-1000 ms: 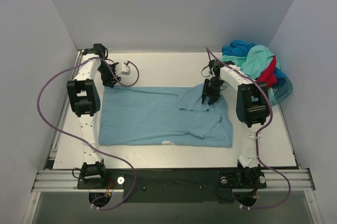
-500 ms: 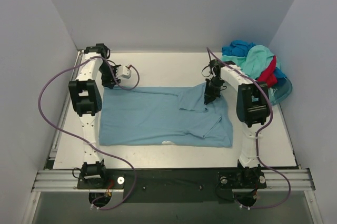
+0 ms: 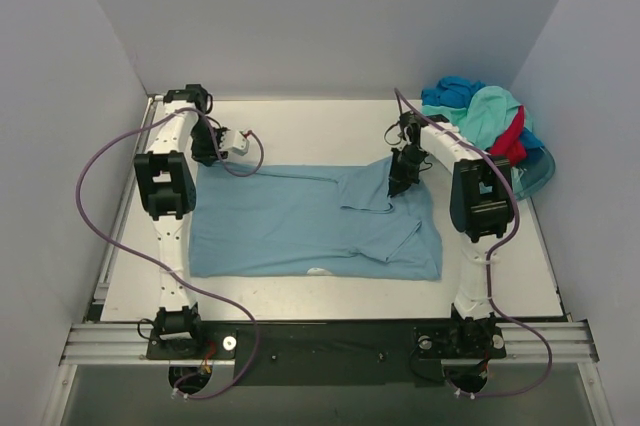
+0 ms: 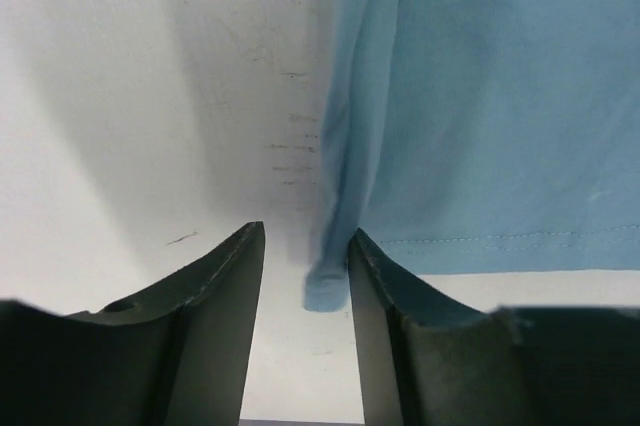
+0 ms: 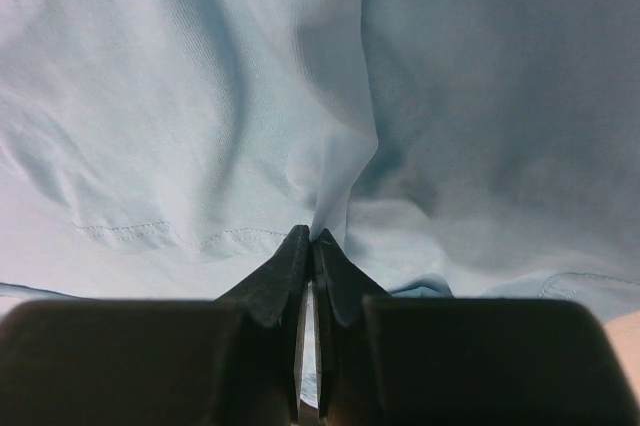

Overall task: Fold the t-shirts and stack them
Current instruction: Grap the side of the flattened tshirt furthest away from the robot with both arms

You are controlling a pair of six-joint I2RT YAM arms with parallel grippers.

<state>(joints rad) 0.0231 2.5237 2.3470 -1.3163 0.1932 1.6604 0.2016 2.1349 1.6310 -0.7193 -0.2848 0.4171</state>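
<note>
A light sky-blue t-shirt (image 3: 300, 226) lies spread flat on the table, its right part folded over. My right gripper (image 3: 397, 184) stands over the shirt's far right area, shut on a pinched ridge of the cloth (image 5: 330, 176); in the right wrist view its tips (image 5: 311, 236) meet on that fold. At the shirt's far left corner is my left gripper (image 3: 207, 156). It is open (image 4: 305, 231), and the rolled corner of the shirt (image 4: 325, 291) lies between its fingers, close to the right finger (image 4: 380, 276).
A heap of mint-green, red and deeper blue t-shirts (image 3: 480, 116) sits at the back right, over a translucent teal tub (image 3: 537, 174). A small white box (image 3: 236, 138) is fixed to the left gripper, with the arm's cable plugged into it. Grey walls close in the white table (image 3: 300, 126).
My right gripper has shut on the shirt's fold. The left arm has edged slightly back and right at the shirt's corner, its jaws a little narrower.
</note>
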